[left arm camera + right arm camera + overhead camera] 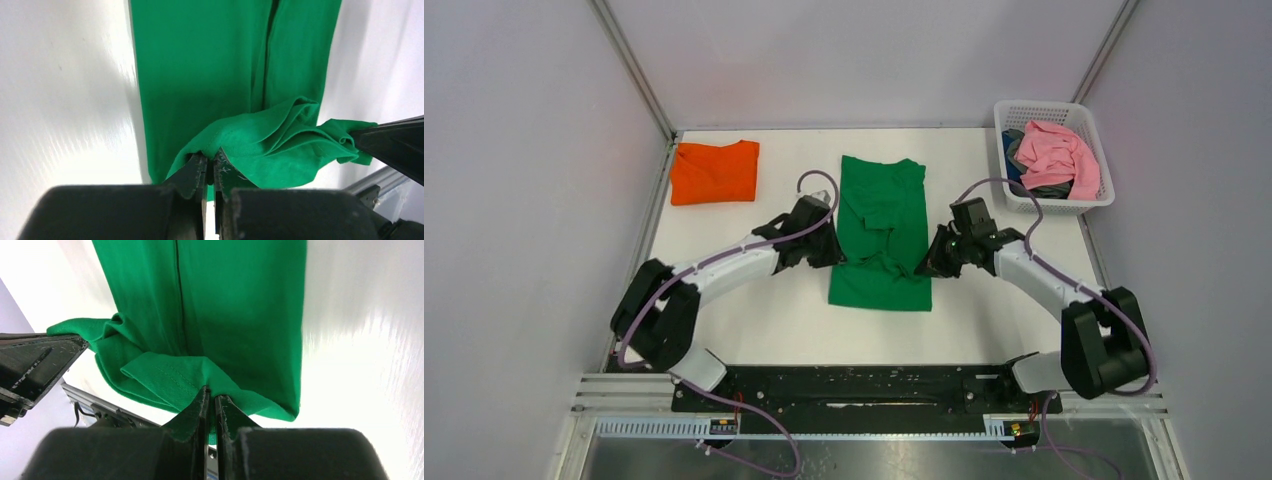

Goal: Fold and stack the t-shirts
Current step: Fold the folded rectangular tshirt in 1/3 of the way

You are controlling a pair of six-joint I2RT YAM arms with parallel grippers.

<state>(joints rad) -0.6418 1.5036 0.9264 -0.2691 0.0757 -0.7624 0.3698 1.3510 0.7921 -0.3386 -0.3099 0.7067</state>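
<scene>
The left hand (pixel 210 161) is pressed together on a pinch of green cloth, and the right hand (pixel 210 396) pinches the opposite edge likewise. Between them the green t-shirt (pixel 884 215) lies mid-desk as a long narrow strip, bunched at its middle. The orange t-shirt (pixel 715 172) sits folded at the desk's (pixel 764 325) far left. The green shirt's crosswise fold looks unfinished, and stacking remains.

We see a white table (pixel 754 325) closed in by pale grey walls (pixel 864 50). Metal posts (pixel 634 68) stand at its far corners.
</scene>
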